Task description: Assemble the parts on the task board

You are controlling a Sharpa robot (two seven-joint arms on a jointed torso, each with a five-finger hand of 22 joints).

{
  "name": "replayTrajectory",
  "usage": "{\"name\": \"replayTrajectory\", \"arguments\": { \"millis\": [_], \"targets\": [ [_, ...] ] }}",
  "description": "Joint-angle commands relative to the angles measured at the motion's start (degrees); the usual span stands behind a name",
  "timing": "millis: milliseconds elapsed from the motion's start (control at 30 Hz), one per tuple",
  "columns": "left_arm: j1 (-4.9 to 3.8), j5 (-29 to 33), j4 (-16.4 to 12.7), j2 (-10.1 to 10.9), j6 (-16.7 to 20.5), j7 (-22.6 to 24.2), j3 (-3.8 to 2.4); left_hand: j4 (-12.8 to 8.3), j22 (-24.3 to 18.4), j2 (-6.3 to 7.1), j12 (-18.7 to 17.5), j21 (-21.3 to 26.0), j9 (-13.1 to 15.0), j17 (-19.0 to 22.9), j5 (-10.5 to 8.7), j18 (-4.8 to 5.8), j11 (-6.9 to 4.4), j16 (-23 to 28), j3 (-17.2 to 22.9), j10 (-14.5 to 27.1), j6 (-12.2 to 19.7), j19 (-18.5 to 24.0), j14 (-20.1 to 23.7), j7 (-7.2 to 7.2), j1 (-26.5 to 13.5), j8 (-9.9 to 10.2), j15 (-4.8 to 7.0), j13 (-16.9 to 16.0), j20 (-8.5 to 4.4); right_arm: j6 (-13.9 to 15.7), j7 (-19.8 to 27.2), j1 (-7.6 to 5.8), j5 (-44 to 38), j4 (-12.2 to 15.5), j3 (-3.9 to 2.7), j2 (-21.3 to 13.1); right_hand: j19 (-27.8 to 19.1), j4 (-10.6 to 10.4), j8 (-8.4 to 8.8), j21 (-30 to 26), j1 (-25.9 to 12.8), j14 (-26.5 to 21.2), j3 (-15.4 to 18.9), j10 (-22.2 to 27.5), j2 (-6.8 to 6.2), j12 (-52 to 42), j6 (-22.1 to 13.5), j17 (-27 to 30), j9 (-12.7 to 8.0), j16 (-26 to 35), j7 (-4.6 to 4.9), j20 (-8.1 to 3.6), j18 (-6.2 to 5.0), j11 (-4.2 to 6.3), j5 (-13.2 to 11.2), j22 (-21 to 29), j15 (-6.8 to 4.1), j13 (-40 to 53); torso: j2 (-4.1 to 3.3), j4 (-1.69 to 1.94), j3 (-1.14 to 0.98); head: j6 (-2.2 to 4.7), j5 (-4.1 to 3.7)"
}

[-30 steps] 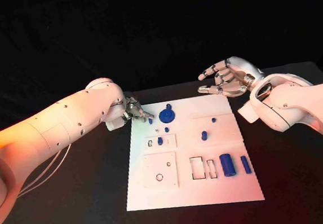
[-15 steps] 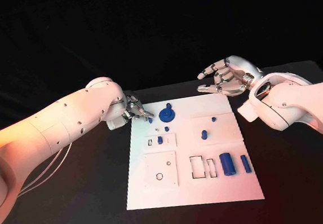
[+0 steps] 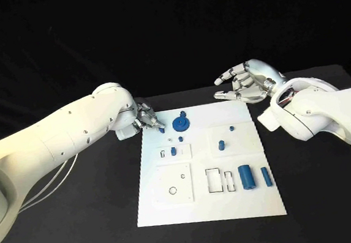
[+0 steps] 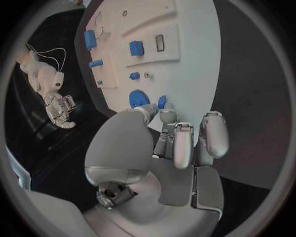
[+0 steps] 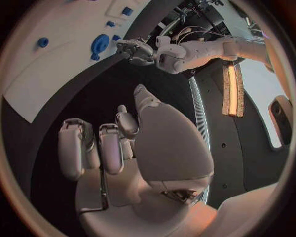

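The white task board (image 3: 210, 203) lies mid-table. My left hand (image 3: 146, 118) hovers at its far left corner, fingers curled together, pinching a small blue part (image 4: 162, 102) at their tips. Just beside those tips a blue round part with a knob (image 3: 181, 123) sits on the board, seen again as the round part (image 4: 138, 98). My right hand (image 3: 246, 83) hangs nearly shut, fingers loosely curled, holding nothing, beyond the board's far right corner. Two blue cylinders (image 3: 248, 177) lie at the board's near right. Small blue pegs (image 3: 221, 146) stand in the middle.
Empty rectangular slots (image 3: 214, 180) and a round hole (image 3: 173, 190) show in the board's near half. A cable (image 3: 55, 180) trails under my left arm. Black table surrounds the board (image 5: 55, 49) on all sides.
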State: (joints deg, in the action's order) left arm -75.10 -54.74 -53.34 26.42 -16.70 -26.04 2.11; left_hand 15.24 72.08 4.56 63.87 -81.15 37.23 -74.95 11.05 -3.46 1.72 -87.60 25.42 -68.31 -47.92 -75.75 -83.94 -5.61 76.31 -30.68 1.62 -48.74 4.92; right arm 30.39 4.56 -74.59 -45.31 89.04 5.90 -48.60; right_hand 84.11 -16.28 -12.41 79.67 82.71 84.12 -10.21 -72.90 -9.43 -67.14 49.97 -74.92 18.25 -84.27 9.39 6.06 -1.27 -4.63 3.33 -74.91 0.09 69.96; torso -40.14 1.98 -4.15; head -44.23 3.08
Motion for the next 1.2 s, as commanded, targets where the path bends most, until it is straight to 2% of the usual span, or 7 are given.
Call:
{"name": "replayTrajectory", "arguments": {
  "millis": [33,133,400,467,633,967,1200],
  "targets": [
    [0.0,0.56,-0.02,-0.04,-1.28,0.79,0.0,-0.46,0.16,0.25,0.07,0.14,0.14,-11.22,-0.01,-0.83,-0.4,-0.36,1.33,-0.25,-0.41,0.01,-4.66,-0.04,0.68,-0.36,0.33,0.11,-0.32,-0.4,0.66,0.01,-0.2,0.03,0.0,0.01,0.98,0.25,-0.18,-0.08,0.27,3.07,-0.11,0.2,0.22,-0.13,-0.32,-5.27,0.05,0.33,-0.08,0.15,-1.03,0.2,0.13,-10.75,0.06,0.06,0.03,0.05,0.07,-0.11,0.02],
    [0.0,0.56,-0.07,0.06,-1.38,0.8,0.01,-1.84,0.26,0.6,0.04,0.11,0.27,-11.49,0.0,-0.82,-0.52,-0.51,3.92,-0.45,-0.55,-0.04,-4.77,0.08,1.39,-0.62,0.44,0.18,-0.41,-0.39,0.67,0.01,-0.2,0.02,0.0,0.02,0.98,0.25,-0.18,-0.08,0.27,3.07,-0.11,0.2,0.22,-0.13,-0.32,-5.27,0.05,0.33,-0.08,0.15,-1.03,0.2,0.13,-10.75,0.06,0.06,0.07,0.08,0.08,-0.14,0.05],
    [0.0,1.7,-1.16,1.28,-0.45,1.3,0.03,-10.97,1.45,3.46,-0.21,-0.58,1.54,-12.24,1.48,-0.63,-0.33,-0.93,19.81,-1.49,-1.5,-0.72,-5.07,-0.35,-1.86,-1.71,0.3,0.64,-0.49,-0.39,0.72,0.01,-0.2,-0.06,0.0,0.06,0.98,0.25,-0.18,-0.08,0.27,3.07,-0.11,0.2,0.22,-0.13,-0.32,-5.27,0.05,0.33,-0.08,0.15,-1.03,0.2,0.13,-10.75,0.06,0.06,0.05,0.07,0.09,-0.13,0.4],
    [-0.01,3.11,-2.02,2.01,0.39,1.69,0.04,-12.52,2.49,4.61,0.6,-1.2,1.87,-13.07,5.47,-0.43,-0.66,-1.36,21.74,-2.71,-2.72,-1.54,-5.38,-0.13,-3.66,-2.12,0.57,-0.55,-0.69,-0.38,0.73,0.01,-0.2,-0.05,0.0,0.02,0.98,0.25,-0.18,-0.08,0.27,3.07,-0.11,0.2,0.22,-0.13,-0.32,-5.27,0.05,0.33,-0.08,0.15,-1.03,0.2,0.13,-10.75,0.06,0.06,0.09,0.13,0.08,-0.15,0.49],
    [-0.03,6.67,-5.48,4.38,3.17,2.36,0.05,-14.99,4.82,6.83,1.66,-2.58,2.39,-14.02,14.28,0.09,-1.51,-1.85,23.11,-5.43,-5.17,-3.43,-5.73,0.82,-6.47,-2.44,1.39,-2.73,-1.44,-0.29,0.73,0.01,-0.2,0.04,0.0,-0.14,0.91,0.23,-0.25,-0.28,0.27,3.04,-0.13,0.17,0.24,-0.14,-0.29,-5.12,0.07,0.45,-0.09,0.14,-1.07,0.21,0.12,-10.68,0.05,0.03,0.05,0.16,0.09,-0.21,0.82],
    [-0.05,10.31,-14.49,10.31,10.65,2.77,0.12,-16.36,6.58,7.98,2.19,-3.57,2.78,-13.98,19.24,0.5,-2.23,-1.83,23.47,-7.56,-7.22,-4.84,-5.73,1.57,-7.93,-2.14,2.06,-4.51,-2.11,-0.16,0.76,0.01,-0.2,0.2,0.0,-0.6,0.91,0.23,-0.25,-0.28,0.27,3.04,-0.13,0.17,0.24,-0.14,-0.29,-5.12,0.07,0.45,-0.09,0.14,-1.07,0.21,0.12,-10.68,0.05,0.03,0.17,0.12,0.12,-0.36,1.51],
    [0.1,7.07,-21.0,13.82,14.33,2.18,0.31,-16.64,6.8,8.25,2.22,-3.7,2.9,-13.98,20.37,0.54,-2.38,-1.83,23.52,-7.93,-7.6,-5.01,-5.74,1.72,-8.23,-2.08,2.2,-4.76,-2.26,-0.1,0.79,0.02,-0.2,0.34,0.0,-0.97,0.96,0.2,-0.28,-0.2,0.24,3.05,-0.15,0.16,0.29,-0.14,-0.28,-5.17,0.07,0.43,-0.09,0.13,-1.04,0.22,0.12,-10.72,0.04,0.01,0.23,0.39,0.21,-0.57,1.51]
  ]
}}
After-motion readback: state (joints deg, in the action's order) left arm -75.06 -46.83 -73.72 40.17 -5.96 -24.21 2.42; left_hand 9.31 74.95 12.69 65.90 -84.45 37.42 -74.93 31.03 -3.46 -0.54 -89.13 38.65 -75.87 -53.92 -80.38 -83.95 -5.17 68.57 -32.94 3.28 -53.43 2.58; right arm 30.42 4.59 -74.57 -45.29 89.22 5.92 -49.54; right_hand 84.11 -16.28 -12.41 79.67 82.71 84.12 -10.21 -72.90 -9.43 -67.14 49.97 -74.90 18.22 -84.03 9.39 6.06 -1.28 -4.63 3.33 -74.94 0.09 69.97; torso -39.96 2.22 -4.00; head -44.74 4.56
